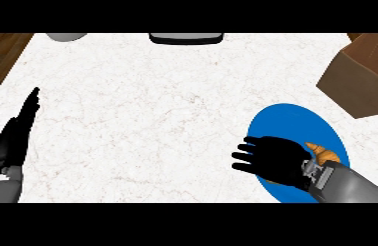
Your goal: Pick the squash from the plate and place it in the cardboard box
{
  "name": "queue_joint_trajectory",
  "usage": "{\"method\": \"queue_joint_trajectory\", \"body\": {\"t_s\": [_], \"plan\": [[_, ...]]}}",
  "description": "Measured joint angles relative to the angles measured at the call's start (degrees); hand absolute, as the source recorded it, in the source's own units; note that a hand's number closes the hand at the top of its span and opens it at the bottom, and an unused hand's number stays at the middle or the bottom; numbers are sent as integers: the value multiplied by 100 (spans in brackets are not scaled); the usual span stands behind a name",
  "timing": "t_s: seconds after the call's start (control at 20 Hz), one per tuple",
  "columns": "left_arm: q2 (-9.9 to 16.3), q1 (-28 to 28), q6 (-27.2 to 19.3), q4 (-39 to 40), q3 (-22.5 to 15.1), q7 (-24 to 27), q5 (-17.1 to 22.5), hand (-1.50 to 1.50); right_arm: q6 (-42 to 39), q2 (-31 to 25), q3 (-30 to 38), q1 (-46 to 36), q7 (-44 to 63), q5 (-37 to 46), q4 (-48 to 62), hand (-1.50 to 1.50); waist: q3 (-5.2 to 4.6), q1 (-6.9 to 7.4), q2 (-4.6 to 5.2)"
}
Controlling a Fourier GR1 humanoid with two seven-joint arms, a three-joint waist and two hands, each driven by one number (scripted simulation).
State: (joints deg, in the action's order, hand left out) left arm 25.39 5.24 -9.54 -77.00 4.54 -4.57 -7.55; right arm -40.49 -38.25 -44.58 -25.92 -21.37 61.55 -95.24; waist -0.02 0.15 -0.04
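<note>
1. Head view looks steeply down on a white marbled counter (pixel 148 120), and the blue plate (pixel 295 121) at the lower right serves here as the landmark for every place.
2. Nearest of all, the right hand (pixel 277 159) is over the near half of the plate, and its grey forearm comes in from the lower right corner.
3. This hand shows its black back, with the fingers (pixel 245 159) straight and pointing to the left, a little past the plate's left rim.
4. The squash (pixel 322 153) is on the plate, just at the right side of the right hand; only an orange part of it shows, because the hand and wrist cover the rest.
5. If the fingers touch or grip the squash, I cannot tell from this view.
6. Far to the left of the plate, at the counter's left edge, the left hand (pixel 23 121) rests with straight fingers pointing up, pressed together.
7. Beyond the plate, to its upper right, stands the cardboard box (pixel 356 77), apart from the plate's rim.
8. Farthest from the plate, at the counter's far edge, there are a dark object with a light top (pixel 186 38) and, more to the left, a grey round object (pixel 66 37).
</note>
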Motion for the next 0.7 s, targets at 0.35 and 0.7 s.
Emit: {"method": "queue_joint_trajectory", "body": {"t_s": [0.35,0.7], "plan": [[-207,56,6,203,68,151,-159,0,349,300,13,114,-165,581,682,150,2,6,7],[-256,33,49,35,94,35,-267,0,1508,697,180,180,-507,1026,1054,150,0,15,1]]}}
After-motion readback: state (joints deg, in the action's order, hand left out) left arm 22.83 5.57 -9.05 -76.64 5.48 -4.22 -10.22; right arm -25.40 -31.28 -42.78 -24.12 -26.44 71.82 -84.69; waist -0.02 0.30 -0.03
